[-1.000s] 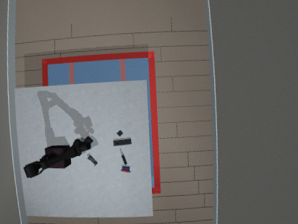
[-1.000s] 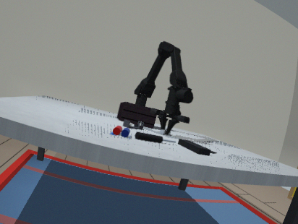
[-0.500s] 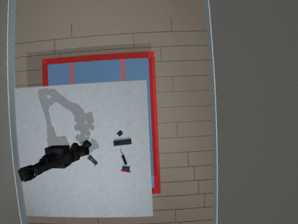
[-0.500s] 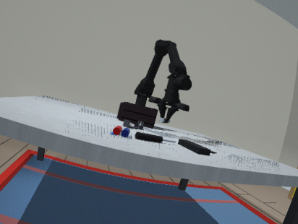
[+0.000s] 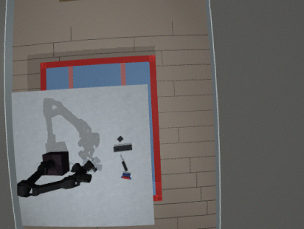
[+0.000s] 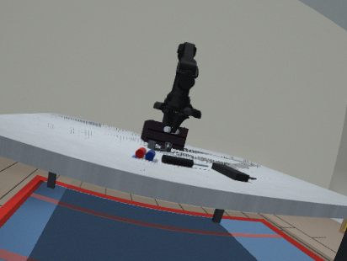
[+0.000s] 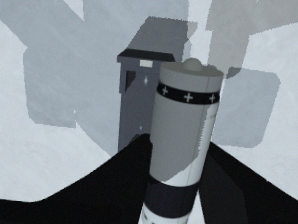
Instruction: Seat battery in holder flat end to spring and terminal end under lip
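The battery (image 7: 176,145) is white with dark bands. Its terminal end, marked with plus signs, points to the top of the wrist view. My gripper (image 7: 175,146) (image 6: 172,129) is shut on it, one black finger on each side. The dark grey holder (image 7: 135,107) (image 6: 168,146) lies on the table below. In the wrist view it shows left of and behind the battery, its black lip (image 7: 145,56) at the upper end. The battery is above the holder, outside its bay, slightly tilted to it in this view. The battery hides the holder's right side; the spring end is hidden.
A black screwdriver (image 5: 124,165) (image 6: 178,161), a long black box (image 5: 122,148) (image 6: 228,171) and a red cylinder (image 6: 141,152) beside a blue cylinder (image 6: 150,155) lie on the table (image 5: 129,203). A small dark block (image 5: 120,139) lies beyond the box. The arm's dark base block (image 5: 57,164) stands left.
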`<action>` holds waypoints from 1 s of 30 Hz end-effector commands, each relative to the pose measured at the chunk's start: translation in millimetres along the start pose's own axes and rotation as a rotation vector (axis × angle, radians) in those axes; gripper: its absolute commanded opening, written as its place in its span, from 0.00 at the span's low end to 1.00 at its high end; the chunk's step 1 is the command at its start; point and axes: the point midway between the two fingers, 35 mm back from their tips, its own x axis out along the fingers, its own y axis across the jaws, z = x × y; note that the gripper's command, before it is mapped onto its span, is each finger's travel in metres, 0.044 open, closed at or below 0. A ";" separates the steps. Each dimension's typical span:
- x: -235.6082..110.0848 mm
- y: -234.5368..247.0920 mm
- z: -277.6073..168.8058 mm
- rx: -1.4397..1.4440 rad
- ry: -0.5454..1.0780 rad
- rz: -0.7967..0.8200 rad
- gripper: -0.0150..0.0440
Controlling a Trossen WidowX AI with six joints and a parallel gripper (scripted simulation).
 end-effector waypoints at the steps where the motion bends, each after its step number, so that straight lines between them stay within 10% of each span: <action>1: -4.7 15.4 -18.3 0.004 0.005 0.002 0.37; 30: 37.0 17.7 -14.8 0.003 -0.296 0.019 0.37</action>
